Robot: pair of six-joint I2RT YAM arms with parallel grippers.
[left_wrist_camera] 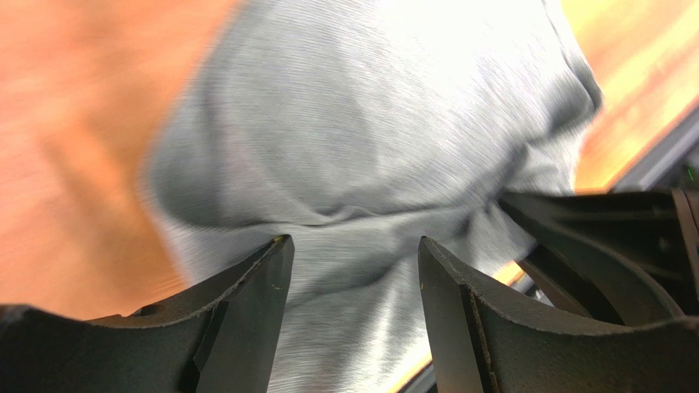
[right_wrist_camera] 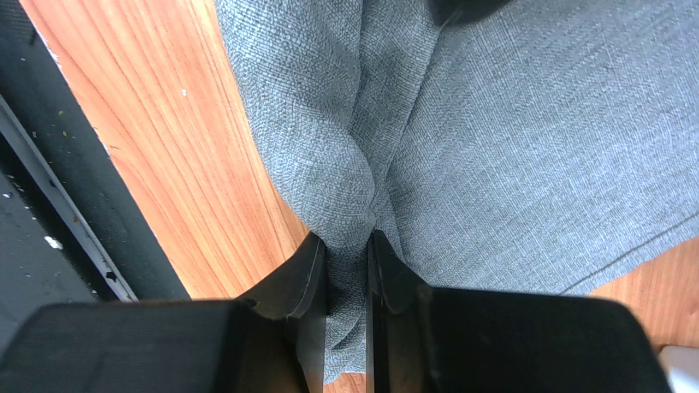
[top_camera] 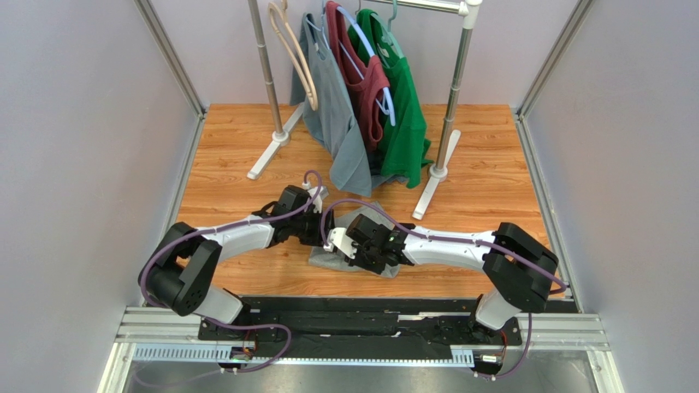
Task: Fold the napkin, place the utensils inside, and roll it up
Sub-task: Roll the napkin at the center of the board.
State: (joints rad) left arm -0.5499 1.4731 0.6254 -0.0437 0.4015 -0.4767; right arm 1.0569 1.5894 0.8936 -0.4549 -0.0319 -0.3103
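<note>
Right claw (right_wrist_camera: 346,237) is clamped on a pinched fold of napkin (right_wrist_camera: 509,147); left claw (left_wrist_camera: 353,241), at its 9 o'clock, stands apart over same cloth on bench (left_wrist_camera: 74,164).

A wood-grain tabletop (top_camera: 230,155) forms the floor of a booth with pale lilac-grey walls (top_camera: 82,147) and slanting aluminium corner posts (top_camera: 170,56). At its far side a garment rack (top_camera: 454,90) stands on two white feet, its metal uprights joined by a top bar. An empty cream hanger (top_camera: 293,51) hangs near the left upright. To its right three tops hang close together: a grey shirt (top_camera: 332,110), a maroon one (top_camera: 367,82) and a green one (top_camera: 404,106), the grey one hanging lowest. A black base plate (top_camera: 353,315) and a slotted aluminium rail (top_camera: 164,332) run along the near edge.
</note>
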